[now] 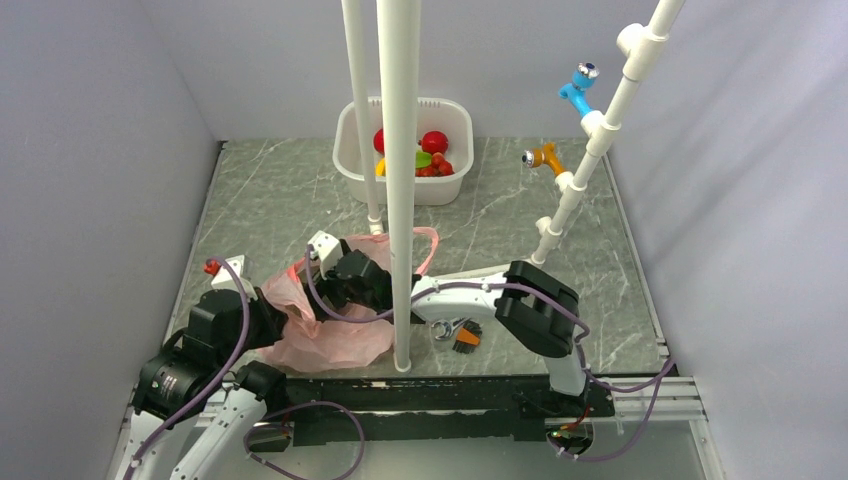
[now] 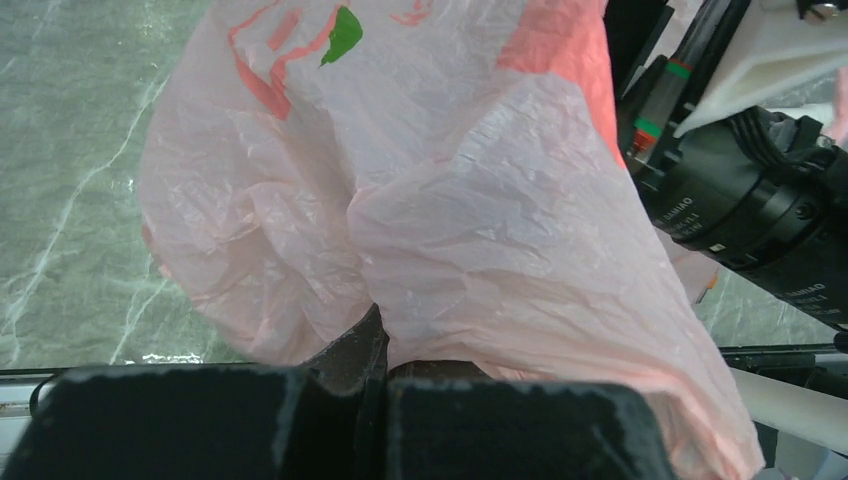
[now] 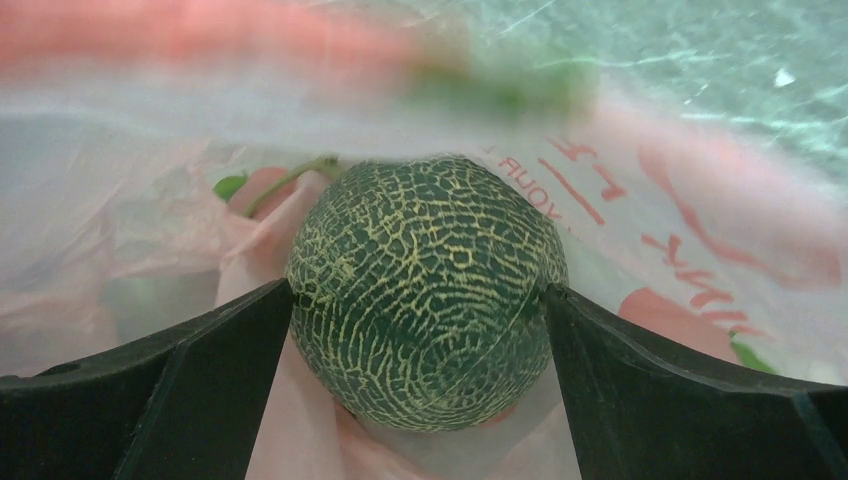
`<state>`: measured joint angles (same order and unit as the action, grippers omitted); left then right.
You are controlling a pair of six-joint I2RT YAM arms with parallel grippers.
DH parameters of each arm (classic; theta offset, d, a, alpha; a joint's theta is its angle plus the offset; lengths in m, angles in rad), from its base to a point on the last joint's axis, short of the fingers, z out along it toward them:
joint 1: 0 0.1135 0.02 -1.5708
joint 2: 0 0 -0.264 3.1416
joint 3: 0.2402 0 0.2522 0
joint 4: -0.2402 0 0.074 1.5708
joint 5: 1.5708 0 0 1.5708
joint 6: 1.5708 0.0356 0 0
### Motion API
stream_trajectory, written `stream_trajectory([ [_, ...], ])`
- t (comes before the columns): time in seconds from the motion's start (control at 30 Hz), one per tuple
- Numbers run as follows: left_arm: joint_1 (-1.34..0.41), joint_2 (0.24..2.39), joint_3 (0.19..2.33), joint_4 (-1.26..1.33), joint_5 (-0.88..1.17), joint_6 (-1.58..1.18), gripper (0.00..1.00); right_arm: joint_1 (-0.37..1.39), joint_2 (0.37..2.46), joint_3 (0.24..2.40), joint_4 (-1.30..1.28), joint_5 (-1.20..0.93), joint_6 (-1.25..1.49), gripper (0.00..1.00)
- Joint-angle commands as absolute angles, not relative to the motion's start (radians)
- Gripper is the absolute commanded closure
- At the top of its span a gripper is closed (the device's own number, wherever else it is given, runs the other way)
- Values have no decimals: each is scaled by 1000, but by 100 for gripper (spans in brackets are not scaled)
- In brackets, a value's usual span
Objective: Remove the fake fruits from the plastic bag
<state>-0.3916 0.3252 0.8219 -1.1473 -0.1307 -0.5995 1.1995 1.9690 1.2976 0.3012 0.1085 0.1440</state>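
Observation:
The pink plastic bag [image 1: 325, 335] lies crumpled at the front left of the table. It fills the left wrist view [image 2: 450, 200]. My left gripper [image 2: 385, 350] is shut on a fold of the bag's film at the bag's left side [image 1: 278, 315]. My right gripper [image 3: 420, 300] is inside the bag's mouth [image 1: 335, 280]. Its two fingers [image 3: 220, 350] are wide open on either side of a dull-green netted ball [image 3: 425, 285]. A red and green print on the bag shows behind the ball. Other fake fruits, red, green and yellow [image 1: 430, 155], lie in the white tub.
The white tub [image 1: 350, 150] stands at the back centre. One white pole rises at the front of the bag, another behind it. An orange-handled tool [image 1: 462, 338] lies right of the bag. A slanted white rack with orange and blue pegs [image 1: 590, 130] stands at the right.

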Motion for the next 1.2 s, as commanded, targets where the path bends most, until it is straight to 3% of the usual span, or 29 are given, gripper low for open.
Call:
stream_trajectory([
  [0.0,-393,332,839,-1163,-165,-638,100,1181,2013,1317,226,272,84,0],
  [0.17,-393,354,835,-1220,-186,-675,100,1035,1897,1092,272,318,247,1],
  [0.3,-393,396,814,-1230,-176,-695,100,1012,1728,896,436,221,156,1],
  [0.4,-393,421,785,-1200,-144,-701,100,1015,1656,878,439,166,150,1],
  [0.87,-393,518,755,-1224,-58,-693,100,1113,1760,1116,481,-137,42,1],
  [1.17,-392,515,777,-1318,-145,-686,100,1120,1921,1292,434,-273,-128,9],
])
